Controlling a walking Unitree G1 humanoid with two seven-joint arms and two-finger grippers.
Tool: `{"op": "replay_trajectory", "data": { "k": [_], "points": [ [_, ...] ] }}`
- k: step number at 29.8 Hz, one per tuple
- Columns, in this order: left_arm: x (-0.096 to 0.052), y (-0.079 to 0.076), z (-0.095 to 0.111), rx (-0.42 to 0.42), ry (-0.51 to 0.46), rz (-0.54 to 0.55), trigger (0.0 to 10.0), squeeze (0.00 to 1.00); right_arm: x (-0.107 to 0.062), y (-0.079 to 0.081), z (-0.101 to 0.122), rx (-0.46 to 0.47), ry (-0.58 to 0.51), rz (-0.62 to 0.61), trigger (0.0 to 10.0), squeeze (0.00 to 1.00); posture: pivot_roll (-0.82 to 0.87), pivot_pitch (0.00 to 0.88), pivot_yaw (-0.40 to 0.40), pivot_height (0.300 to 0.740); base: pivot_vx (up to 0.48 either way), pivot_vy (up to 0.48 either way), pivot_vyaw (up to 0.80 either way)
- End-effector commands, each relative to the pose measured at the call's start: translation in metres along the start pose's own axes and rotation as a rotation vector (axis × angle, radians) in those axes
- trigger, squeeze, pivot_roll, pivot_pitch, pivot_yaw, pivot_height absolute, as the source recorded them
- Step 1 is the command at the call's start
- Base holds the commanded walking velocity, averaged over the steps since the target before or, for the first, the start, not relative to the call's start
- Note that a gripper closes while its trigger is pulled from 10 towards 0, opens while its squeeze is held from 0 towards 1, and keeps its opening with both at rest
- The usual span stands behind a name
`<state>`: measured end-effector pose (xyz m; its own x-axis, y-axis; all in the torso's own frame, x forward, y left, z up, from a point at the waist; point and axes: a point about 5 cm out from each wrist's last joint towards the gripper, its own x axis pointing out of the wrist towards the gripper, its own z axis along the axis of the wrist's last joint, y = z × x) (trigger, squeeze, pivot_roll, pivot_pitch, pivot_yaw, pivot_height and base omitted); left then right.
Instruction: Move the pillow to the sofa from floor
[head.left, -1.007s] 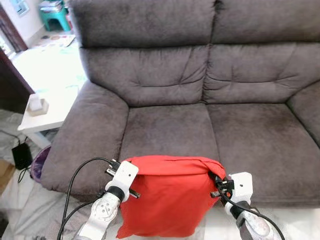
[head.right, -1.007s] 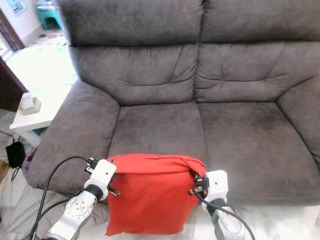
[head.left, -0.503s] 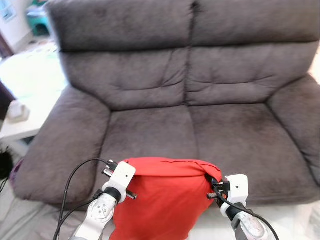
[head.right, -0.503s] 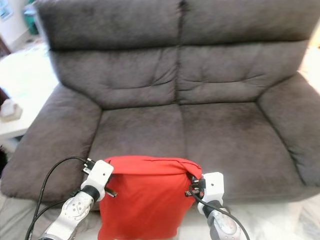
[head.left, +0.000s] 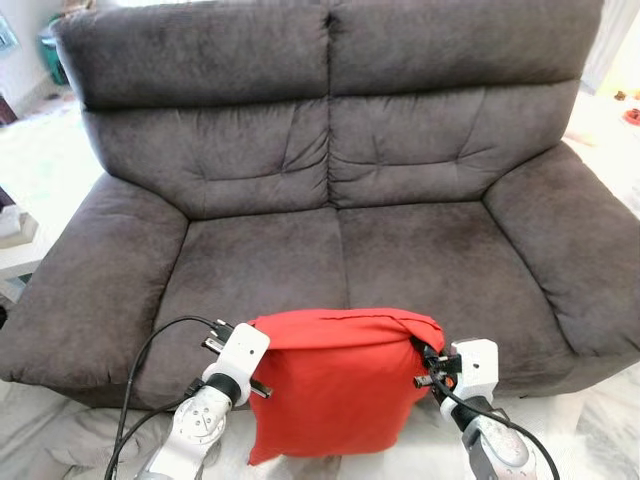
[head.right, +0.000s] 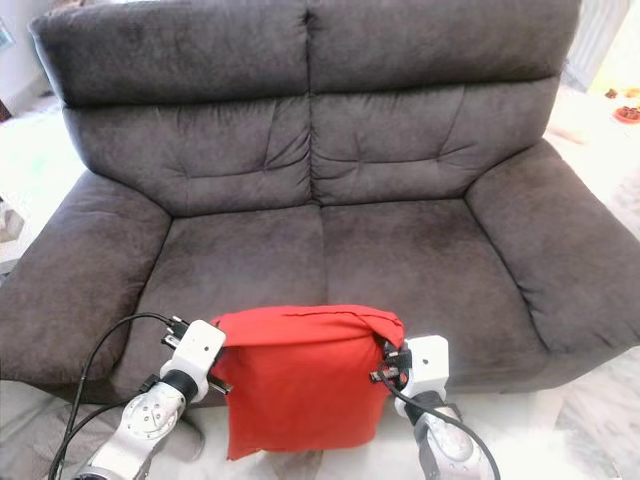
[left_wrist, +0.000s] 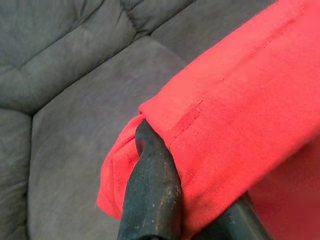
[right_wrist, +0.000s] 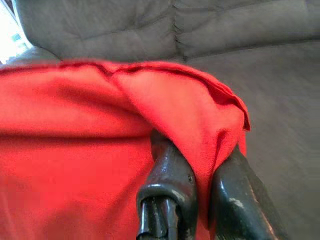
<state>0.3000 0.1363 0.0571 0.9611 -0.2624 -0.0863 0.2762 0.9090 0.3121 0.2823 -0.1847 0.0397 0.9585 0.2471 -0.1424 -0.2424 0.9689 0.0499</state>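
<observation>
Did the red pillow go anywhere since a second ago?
Yes. The red pillow, gripped by the left hand and right hand, now hangs before the sofa's middle seam; earlier it hung before the left seat.

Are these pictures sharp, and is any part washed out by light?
Eye views: sharp, the dark grey fabric sofa evenly lit, the pale floor beside it glaring white. Wrist views: the red cloth pillow and black fingers up close look soft.
</observation>
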Motion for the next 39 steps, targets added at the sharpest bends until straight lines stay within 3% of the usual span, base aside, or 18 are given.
{"op": "replay_trajectory", "data": {
  "k": [1, 22, 39],
  "points": [
    [-0.002, 0.018, 0.004, -0.001, -0.032, 0.077, 10.0, 0.00, -0.001, -0.010, 0.010, -0.007, -0.061, -0.047, 10.0, 0.00, 0.06, 0.132, 0.104, 0.740, 0.000, -0.416, 0.00],
    [-0.001, 0.022, 0.006, -0.013, -0.036, 0.092, 10.0, 0.00, 0.003, -0.011, 0.018, -0.026, -0.091, -0.049, 10.0, 0.00, 0.05, 0.133, 0.104, 0.740, 0.000, -0.422, 0.00],
    [-0.002, 0.030, 0.015, -0.102, -0.088, 0.141, 10.0, 0.00, 0.008, -0.008, 0.026, -0.005, -0.138, -0.067, 10.0, 0.00, 0.05, 0.091, 0.117, 0.740, 0.000, 0.000, 0.00]
  ]
}}
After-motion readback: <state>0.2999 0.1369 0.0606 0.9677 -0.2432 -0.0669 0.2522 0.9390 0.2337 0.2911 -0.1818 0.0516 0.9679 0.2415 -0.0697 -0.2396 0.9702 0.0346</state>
